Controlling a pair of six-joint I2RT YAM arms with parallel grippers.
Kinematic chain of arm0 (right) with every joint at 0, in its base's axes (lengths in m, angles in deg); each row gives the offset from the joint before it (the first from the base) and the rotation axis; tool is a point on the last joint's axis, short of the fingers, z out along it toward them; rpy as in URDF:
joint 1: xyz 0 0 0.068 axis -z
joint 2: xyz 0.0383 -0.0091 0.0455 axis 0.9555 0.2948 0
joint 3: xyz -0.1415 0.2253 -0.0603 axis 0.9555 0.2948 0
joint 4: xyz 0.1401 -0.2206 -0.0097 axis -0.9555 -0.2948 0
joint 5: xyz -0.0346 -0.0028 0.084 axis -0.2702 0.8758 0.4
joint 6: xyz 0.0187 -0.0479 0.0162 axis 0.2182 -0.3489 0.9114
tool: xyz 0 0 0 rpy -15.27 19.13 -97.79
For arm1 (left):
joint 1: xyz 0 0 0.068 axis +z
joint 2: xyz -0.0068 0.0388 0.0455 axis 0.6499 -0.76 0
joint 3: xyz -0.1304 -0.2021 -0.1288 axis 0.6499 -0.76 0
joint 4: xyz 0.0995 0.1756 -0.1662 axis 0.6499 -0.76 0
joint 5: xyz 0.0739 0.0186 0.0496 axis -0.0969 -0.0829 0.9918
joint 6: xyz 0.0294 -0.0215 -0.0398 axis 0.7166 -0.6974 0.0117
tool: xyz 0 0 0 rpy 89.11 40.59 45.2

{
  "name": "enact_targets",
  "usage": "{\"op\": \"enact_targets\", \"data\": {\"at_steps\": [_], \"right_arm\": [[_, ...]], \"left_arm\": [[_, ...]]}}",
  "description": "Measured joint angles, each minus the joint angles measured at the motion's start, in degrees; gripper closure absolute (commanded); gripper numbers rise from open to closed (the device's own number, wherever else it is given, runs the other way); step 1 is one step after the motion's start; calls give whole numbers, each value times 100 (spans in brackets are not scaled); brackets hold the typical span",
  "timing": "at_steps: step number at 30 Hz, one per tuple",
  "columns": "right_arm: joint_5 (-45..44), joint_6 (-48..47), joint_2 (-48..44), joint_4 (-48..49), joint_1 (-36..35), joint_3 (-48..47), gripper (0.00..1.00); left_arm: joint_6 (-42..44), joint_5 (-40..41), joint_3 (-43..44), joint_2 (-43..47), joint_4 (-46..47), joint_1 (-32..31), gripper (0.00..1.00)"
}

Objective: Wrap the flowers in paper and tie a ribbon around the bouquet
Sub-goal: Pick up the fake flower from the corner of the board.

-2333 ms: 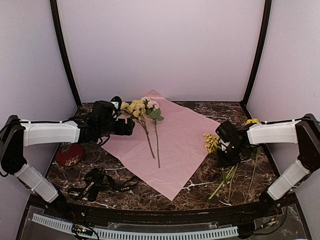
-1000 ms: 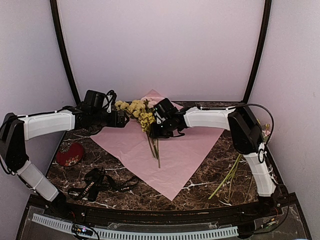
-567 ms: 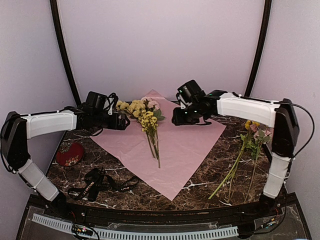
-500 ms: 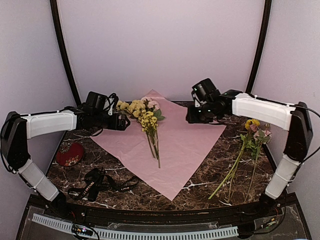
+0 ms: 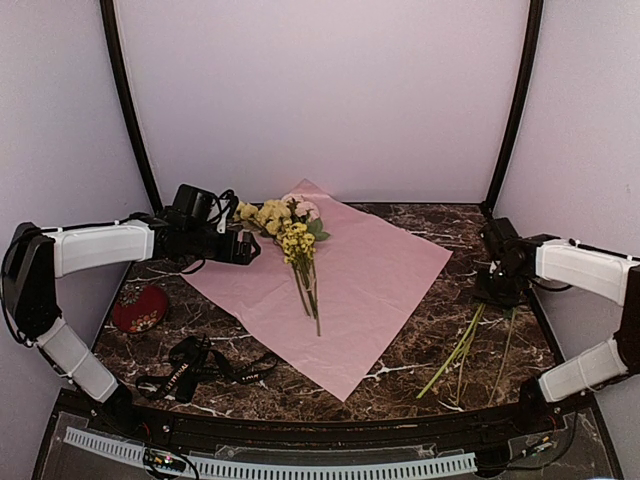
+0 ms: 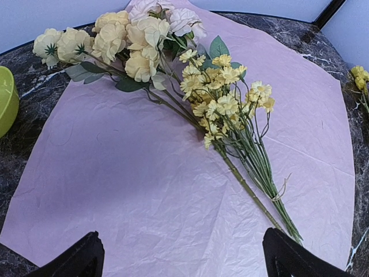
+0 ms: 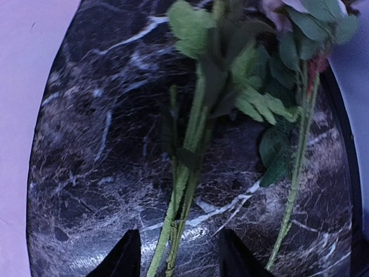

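Top external view: on the marble surface (image 5: 420,340) the paper (image 5: 370,290) lies flat. Flowers (image 5: 295,240) rest on its far-left part; spare stems (image 7: 185,173) lie to its right, the ribbon (image 5: 187,374) off its near-left edge. Left jaws gape empty at its left corner; right jaws, released, straddle the spare stems.

The green bowl (image 6: 5,99) is cut off; the loose stems (image 7: 185,173) look blurred

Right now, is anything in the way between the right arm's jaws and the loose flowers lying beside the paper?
Nothing visible does. The right jaws stand open over the flower stems, which lie on the marble table. The wrist view shows the stems straight ahead between the jaws, with nothing in between.
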Motion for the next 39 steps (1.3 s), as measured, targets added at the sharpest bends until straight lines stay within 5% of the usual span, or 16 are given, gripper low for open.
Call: {"op": "enact_targets", "data": {"at_steps": [8,14,22,30,39], "right_arm": [[81,-146,-625,428,1860,518,56],[481,-94,-474,1145,2400,1054,51],[949,70,-190,1961,2682,1602,82],[1082,-76,-417,2144,2706,1644,99],[306,-319,-1631,1718,2706,1134,100]], "left_arm": [[68,-20,9,-35,-44,0,1],[101,-39,24,-35,-48,0,1],[122,-55,24,-35,-63,0,1],[192,-140,76,-35,-125,0,1],[269,-190,109,-35,-197,0,1]]}}
